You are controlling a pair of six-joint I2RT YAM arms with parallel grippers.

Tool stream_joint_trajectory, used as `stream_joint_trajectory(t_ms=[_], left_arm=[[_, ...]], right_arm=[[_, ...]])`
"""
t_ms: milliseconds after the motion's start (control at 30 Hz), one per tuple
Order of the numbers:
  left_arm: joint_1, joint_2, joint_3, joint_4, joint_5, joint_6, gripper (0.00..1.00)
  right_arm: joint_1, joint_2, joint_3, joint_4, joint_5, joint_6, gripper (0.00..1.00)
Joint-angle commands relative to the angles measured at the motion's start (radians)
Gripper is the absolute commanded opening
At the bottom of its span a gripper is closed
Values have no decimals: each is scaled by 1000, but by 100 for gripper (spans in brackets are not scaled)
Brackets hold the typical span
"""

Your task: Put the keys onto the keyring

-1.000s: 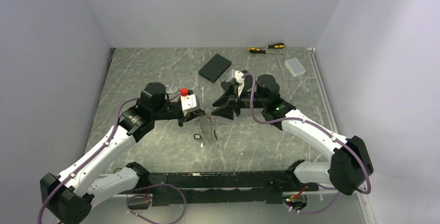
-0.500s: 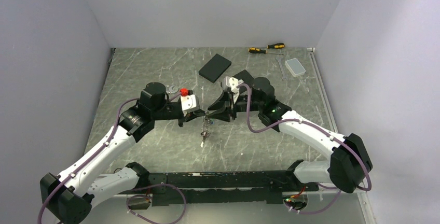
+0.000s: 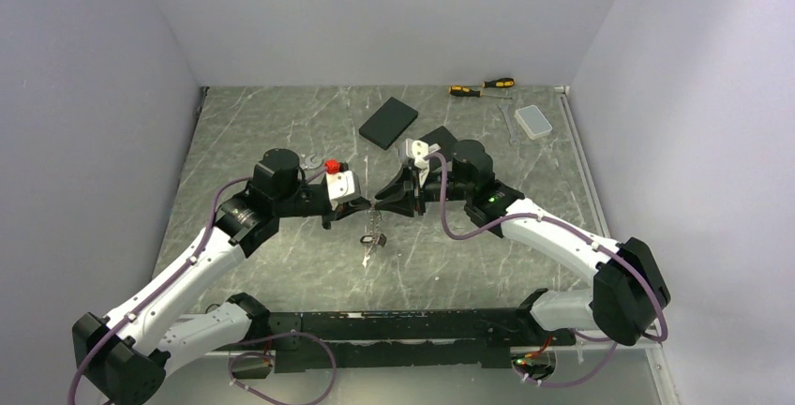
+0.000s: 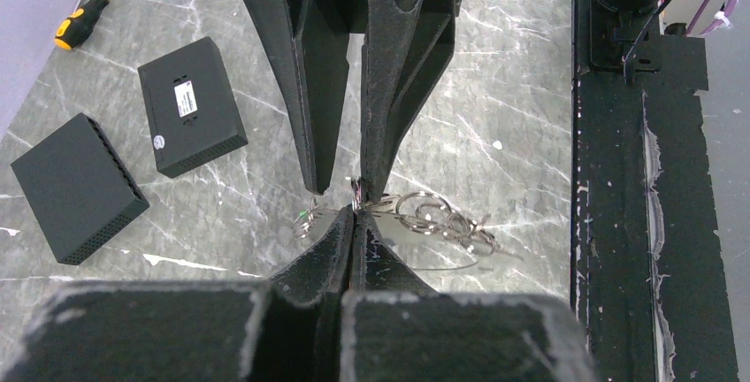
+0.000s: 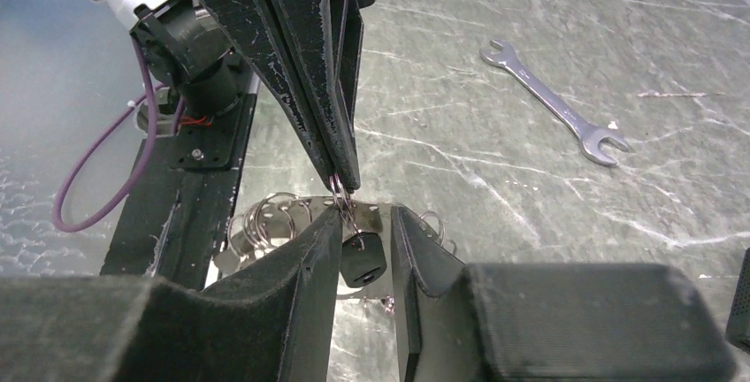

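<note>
Right end effector (image 5: pixel 364 223) has narrowed around the hanging keys (image 5: pixel 363 258)

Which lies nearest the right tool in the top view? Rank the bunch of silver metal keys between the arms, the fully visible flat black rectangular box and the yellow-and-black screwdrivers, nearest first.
1. bunch of silver metal keys: just on the near side of the right tool.
2. flat black rectangular box: beyond the tool, mid-table.
3. yellow-and-black screwdrivers: far edge, off to the right.
</note>
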Motion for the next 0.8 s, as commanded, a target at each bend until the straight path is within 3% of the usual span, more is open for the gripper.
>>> stream_joint_trajectory(t_ms=[0,267,667,767], left_arm=[[-1,-23,24,72,24,-18,0],[-1,-23,23,73,13,-20,0],[-1,-14,29,60,1,-13,0],[-1,-11,30,42,4,4,10]], right_arm=[[-2,0,0,31,-12,-23,29],[3,11,0,35,-42,-12,22],[12,-18,34,-31,-22,-23,0],[20,-26,74,-131,20,-47,0]])
